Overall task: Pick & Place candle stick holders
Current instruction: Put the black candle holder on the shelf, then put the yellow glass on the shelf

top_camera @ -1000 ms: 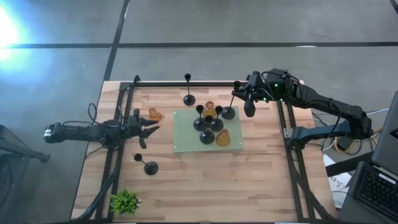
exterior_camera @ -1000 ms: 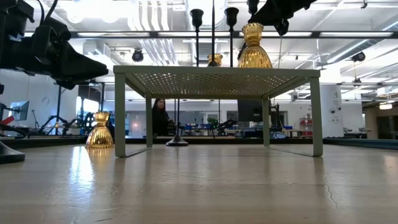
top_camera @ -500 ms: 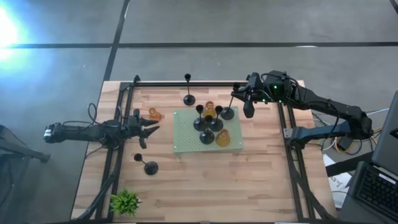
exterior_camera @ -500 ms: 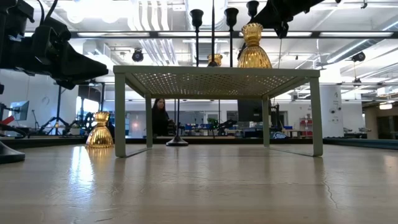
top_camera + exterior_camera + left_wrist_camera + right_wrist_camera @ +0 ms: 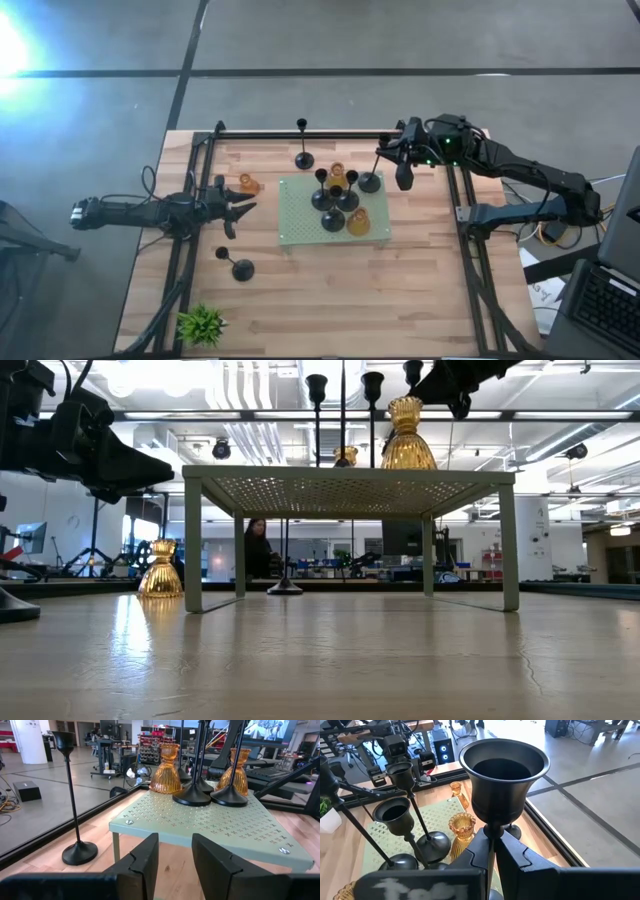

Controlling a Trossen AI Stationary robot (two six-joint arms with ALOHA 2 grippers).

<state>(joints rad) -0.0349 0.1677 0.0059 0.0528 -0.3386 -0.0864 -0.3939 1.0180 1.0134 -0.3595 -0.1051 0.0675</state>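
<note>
We see the right tool [image 5: 381,160] over the far right corner of the pale green mesh stand [image 5: 300,225], its fingers [image 5: 520,865] closed on the thin stem of a tall black candlestick holder [image 5: 370,181], just under the cup [image 5: 504,775]. The holder's domed base sits at the stand's edge; we cannot tell whether it rests there or hangs just clear.

The left tool [image 5: 242,207] waits low over the worktop [image 5: 330,290] on the left, its fingers [image 5: 145,862] part open with nothing between them, pointed at the stand. An amber glass holder [image 5: 247,184] stands just beside it.

On the stand, several black holders [image 5: 334,205] crowd together with two amber ones [image 5: 359,222]. Off the stand, one tall black holder [image 5: 303,158] stands near the far rail and another [image 5: 240,268] on the near left, not far from the small green plant [image 5: 202,324].

We judge the black holders stiff, probably metal, bottom-heavy and tall, so they will swing or tip if gripped loosely. The stem is slim and likely smooth; a hold high under the cup lets the base hang plumb. The amber ones look like glass, squat and stable, yet fragile and slick, so we would take them at the narrow waist with a gentle squeeze.
</note>
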